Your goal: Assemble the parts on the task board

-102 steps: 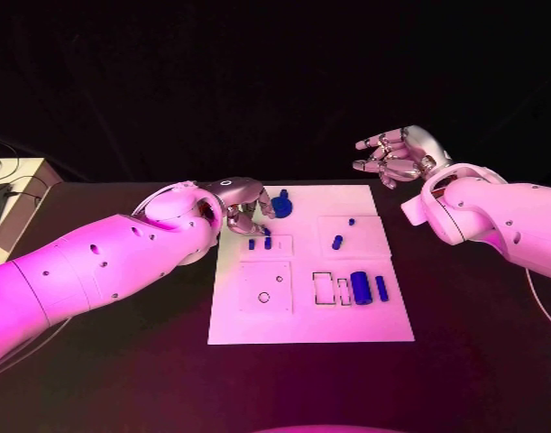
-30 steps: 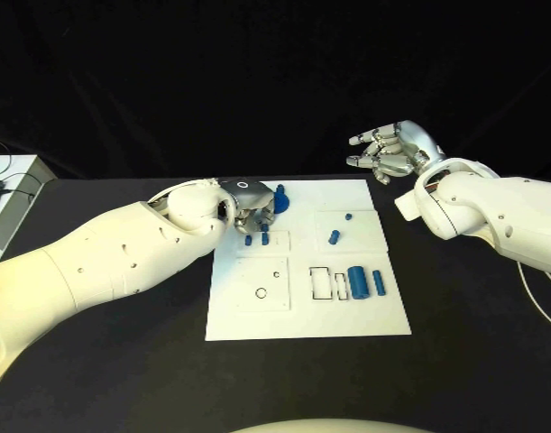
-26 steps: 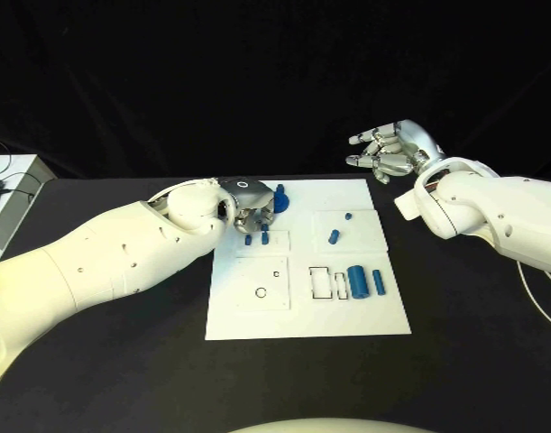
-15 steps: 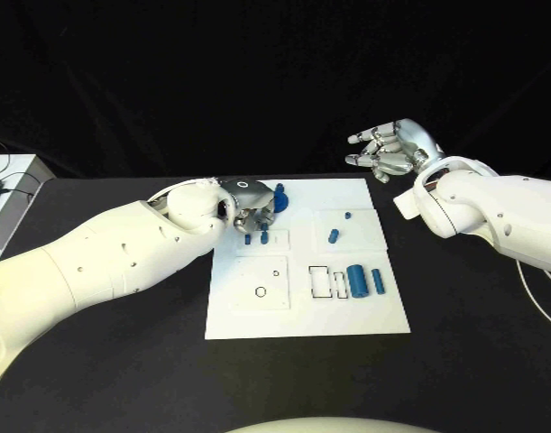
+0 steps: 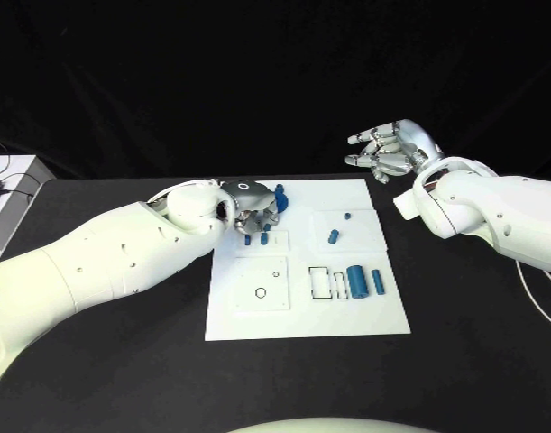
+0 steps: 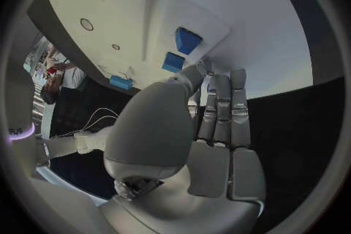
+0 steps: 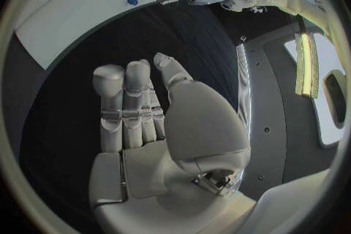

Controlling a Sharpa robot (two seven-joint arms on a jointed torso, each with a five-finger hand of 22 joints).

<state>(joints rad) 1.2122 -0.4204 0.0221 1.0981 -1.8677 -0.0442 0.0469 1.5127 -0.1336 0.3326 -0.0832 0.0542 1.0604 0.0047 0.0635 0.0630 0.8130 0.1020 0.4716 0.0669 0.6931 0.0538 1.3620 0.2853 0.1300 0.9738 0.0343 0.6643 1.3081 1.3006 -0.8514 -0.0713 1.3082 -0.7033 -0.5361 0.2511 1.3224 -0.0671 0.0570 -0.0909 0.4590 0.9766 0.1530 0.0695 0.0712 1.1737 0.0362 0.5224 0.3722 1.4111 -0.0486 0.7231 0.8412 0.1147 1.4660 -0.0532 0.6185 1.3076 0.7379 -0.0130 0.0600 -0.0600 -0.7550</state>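
Head view: left hand (image 5: 252, 209) lay fingers-down on board (image 5: 307, 316) by far-left parts (image 5: 257, 240), grip unclear; right hand (image 5: 392, 152) hovered, fingers apart, holding nothing.

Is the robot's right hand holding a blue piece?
No, the right hand is raised beyond the task board with nothing in its fingers.

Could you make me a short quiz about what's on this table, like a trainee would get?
1. True or false: the right hand holds a blue part.
2. Which hand is down at the task board? A) left hand B) right hand
3. Fill in: the blue parts lying side by side on the board's right half are both ____ in shape.

Key: 1. False; it is raised off the board with nothing in it. 2. A. 3. Long, like rods.
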